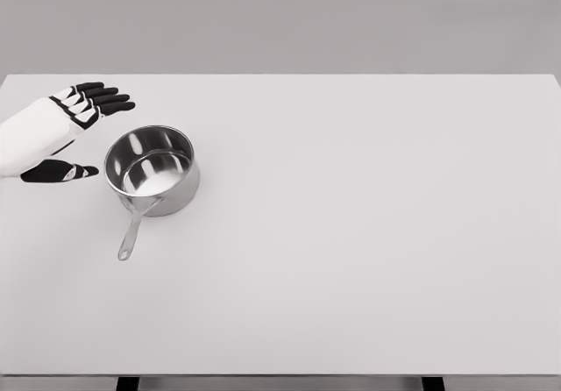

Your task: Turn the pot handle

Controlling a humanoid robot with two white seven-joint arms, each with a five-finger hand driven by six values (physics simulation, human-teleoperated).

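Along the near edge of the white bench [351, 303], two dark supports show just below the tabletop, one left of the middle and one toward the right. Farther in, on the left part of the bench, stands one pot [152, 170], the only object on the surface. It is a small saucepan of polished, mirror-like metal, upright and with no lid, its round mouth open to the camera and its inner wall reflecting light and dark bands; the bottom inside reads pale. A single long, slim handle [134, 230] of the same metal leaves the near side of the pot and runs toward the camera and slightly to the left, ending in a rounded tip that lies low over the bench. Just left of the pot and a little farther back is one robot hand, the left robot hand [66, 128], entering from the left edge on a white forearm. Its black fingers are spread wide and hold nothing, four pointing right past the pot's far rim and the thumb lower, pointing at the pot's left wall; it does not touch the pot. Beyond the bench lies a plain grey backdrop.
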